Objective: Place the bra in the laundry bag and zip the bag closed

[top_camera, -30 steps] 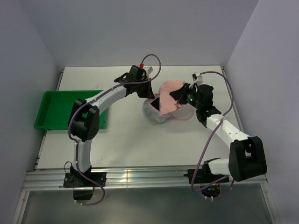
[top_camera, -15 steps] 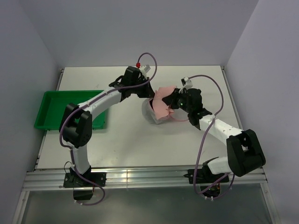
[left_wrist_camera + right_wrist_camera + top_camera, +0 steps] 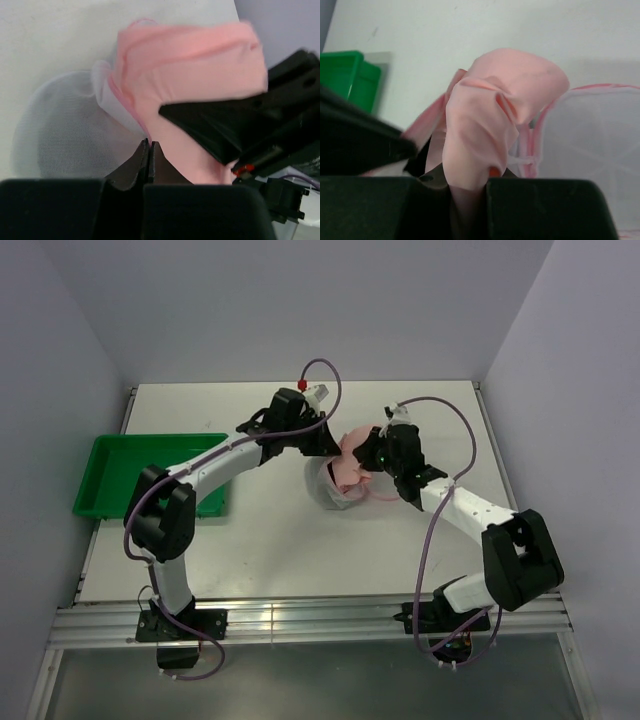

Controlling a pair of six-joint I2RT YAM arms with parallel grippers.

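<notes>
The pink bra (image 3: pixel 352 468) hangs bunched over the mouth of the laundry bag (image 3: pixel 330 490), a round white mesh bag with pink trim, at mid-table. My right gripper (image 3: pixel 368 457) is shut on the bra; in the right wrist view the fabric (image 3: pixel 490 115) balloons out from between the fingers, with the bag (image 3: pixel 592 135) just to the right. My left gripper (image 3: pixel 322 447) sits at the bag's far-left rim. In the left wrist view its jaws (image 3: pixel 149 145) are pressed together where a white flap of the bag (image 3: pixel 65 135) runs in, beside the bra (image 3: pixel 190 65).
A green plastic tray (image 3: pixel 115 475) sits at the table's left edge, partly under the left arm. The white table (image 3: pixel 280 540) is enclosed by grey walls. The two grippers are very close together above the bag.
My right gripper has carried the bra a little lower, still over the bag's mouth. The left arm shifted a little but stays at the bag's rim.
</notes>
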